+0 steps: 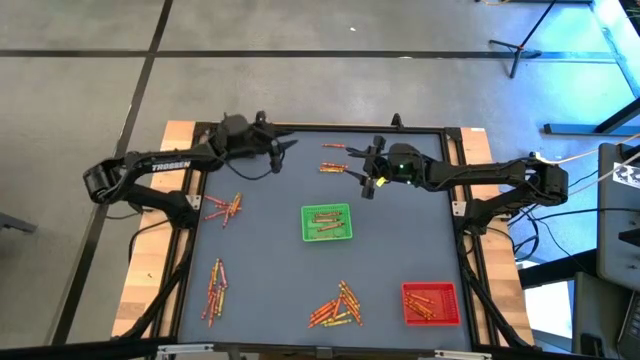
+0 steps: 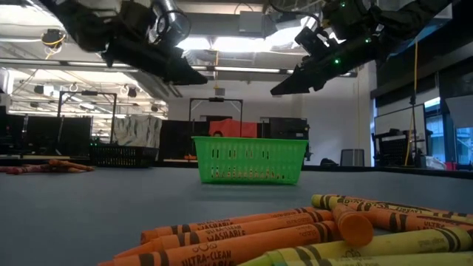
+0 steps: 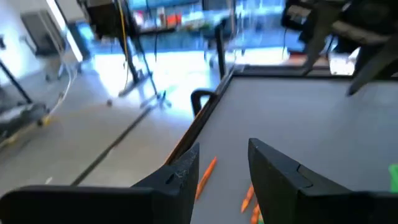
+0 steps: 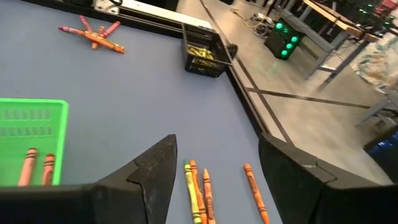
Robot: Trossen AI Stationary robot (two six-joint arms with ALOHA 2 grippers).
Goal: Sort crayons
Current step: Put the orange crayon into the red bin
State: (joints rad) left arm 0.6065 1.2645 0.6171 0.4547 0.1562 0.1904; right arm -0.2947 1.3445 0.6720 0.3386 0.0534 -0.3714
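Lying nearest the front edge, crayons [image 1: 337, 305] sit loose beside a red tray [image 1: 431, 304] that holds a few more, with open mat [image 1: 270, 250] all round a green tray [image 1: 327, 222] at mid-table carrying several crayons. Farther back both arms hang above the rear edge: left gripper [image 1: 283, 148] empty, fingers parted narrowly; right gripper [image 1: 364, 176] wide and empty over small crayon clusters.

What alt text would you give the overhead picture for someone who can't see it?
Seen from above, two dark robot arms reach in over a grey table, the left gripper and right gripper both open and empty. A green tray sits mid-table, a red tray at one corner, with crayons scattered in small piles.
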